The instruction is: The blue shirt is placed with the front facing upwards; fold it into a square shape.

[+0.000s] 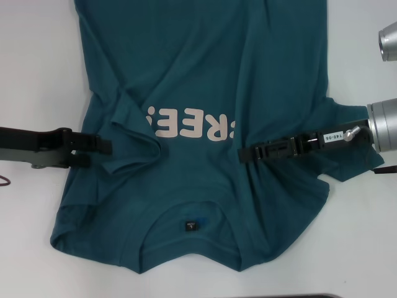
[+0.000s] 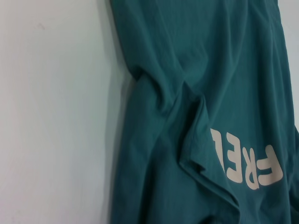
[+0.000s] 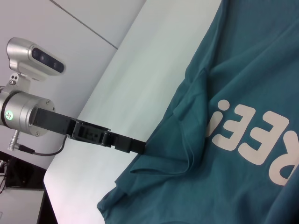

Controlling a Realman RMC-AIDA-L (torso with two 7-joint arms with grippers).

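The blue shirt lies front up on the white table, collar and dark neck label nearest me. Its pale letters read upside down, and a raised fold covers the first one. The sleeve on my left is folded inward over the chest. My left gripper sits at the shirt's left edge, open above the cloth. Over the shirt's right half, my right gripper is open above the fabric at that fold. The right sleeve still lies outward.
Bare white table lies to the left of the shirt and beyond its right side. The table's near edge drops to a dark floor. A silver cylinder sits at the far right.
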